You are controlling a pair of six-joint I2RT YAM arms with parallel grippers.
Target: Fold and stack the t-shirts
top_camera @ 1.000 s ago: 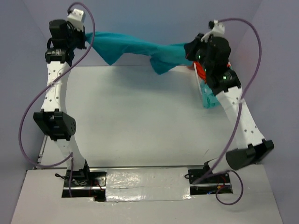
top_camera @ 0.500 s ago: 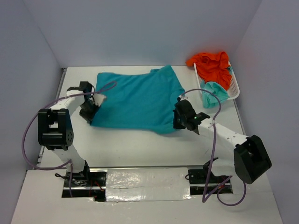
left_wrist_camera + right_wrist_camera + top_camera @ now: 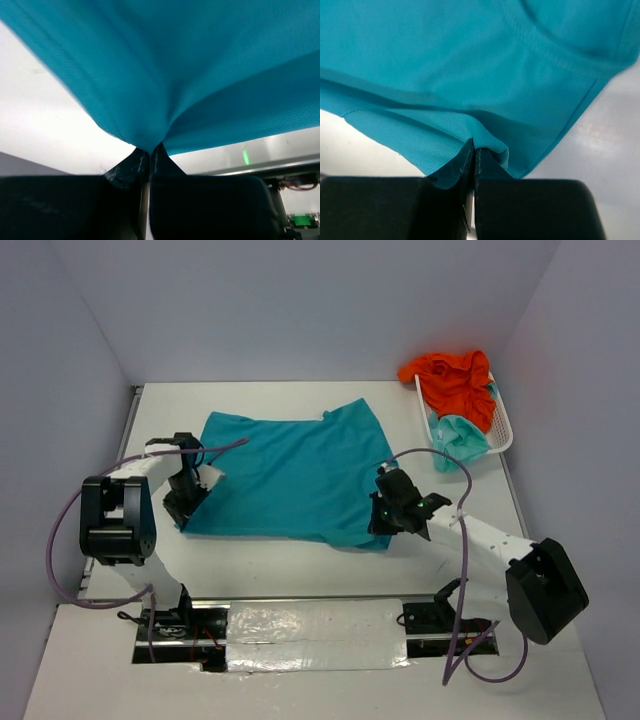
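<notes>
The teal blue t-shirt [image 3: 290, 472] lies spread flat on the white table [image 3: 300, 560], its hem toward the left. My left gripper [image 3: 185, 508] sits low at the shirt's near left corner, jaws pinched on the cloth [image 3: 190, 75] at the fingertips [image 3: 149, 150]. At the near right corner my right gripper [image 3: 381, 524] is shut on a fold of the same shirt [image 3: 470, 60], fingertips [image 3: 474, 148] together. The bright orange t-shirt [image 3: 455, 380] and the mint-aqua t-shirt [image 3: 456, 437] lie crumpled in the basket at the back right.
A white mesh basket [image 3: 503, 430] stands at the table's back right corner against the wall. Grey walls close in the table on three sides. Purple cables loop from both arms above the table.
A second ago both arms held the teal shirt stretched high at the back. They have come down and drawn it toward the near edge, and it now lies flat.
</notes>
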